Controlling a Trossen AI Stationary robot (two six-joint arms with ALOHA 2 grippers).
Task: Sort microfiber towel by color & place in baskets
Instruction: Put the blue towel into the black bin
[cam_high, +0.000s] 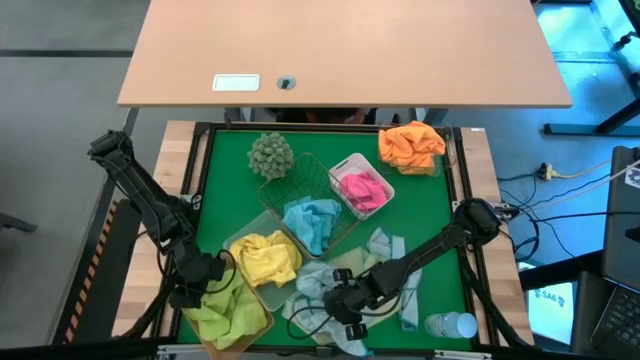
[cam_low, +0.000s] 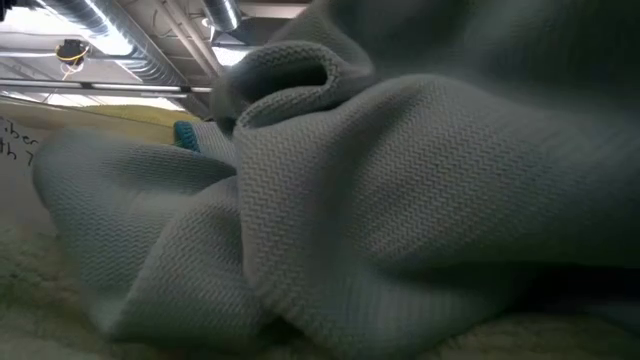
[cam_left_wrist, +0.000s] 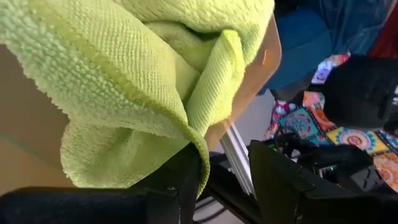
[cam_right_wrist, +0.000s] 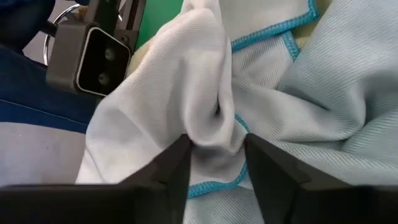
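My left gripper (cam_high: 200, 285) (cam_left_wrist: 224, 162) is open at the amber basket (cam_high: 262, 318), which holds a lime green towel (cam_high: 222, 305) (cam_left_wrist: 143, 81). My right gripper (cam_high: 345, 305) (cam_right_wrist: 217, 149) is down on a pile of pale blue towels (cam_high: 385, 248) at the table's near edge, closing on a fold of one. A yellow towel (cam_high: 265, 255) fills the frosted basket. A light blue one (cam_high: 312, 222) lies in the green wire basket, and a pink one (cam_high: 362, 188) in the white basket. An orange towel (cam_high: 412, 147) lies on the mat's far right corner. My left gripper: the lime towel's hemmed edge (cam_left_wrist: 198, 165) hangs against one finger (cam_left_wrist: 183, 180); I cannot tell whether it rests on it. My right gripper is closing on a raised fold (cam_right_wrist: 214, 124) of a pale blue towel with a teal hem between its two fingers, from above. The rest of the towel lies slack on the pile.
A grey-green bobbly ball (cam_high: 270, 155) sits on the mat's far left part. A clear bottle (cam_high: 450, 325) lies at the near right corner. Pale cloth (cam_low: 400, 200) fills the low view. A wooden table (cam_high: 340, 50) stands beyond the mat.
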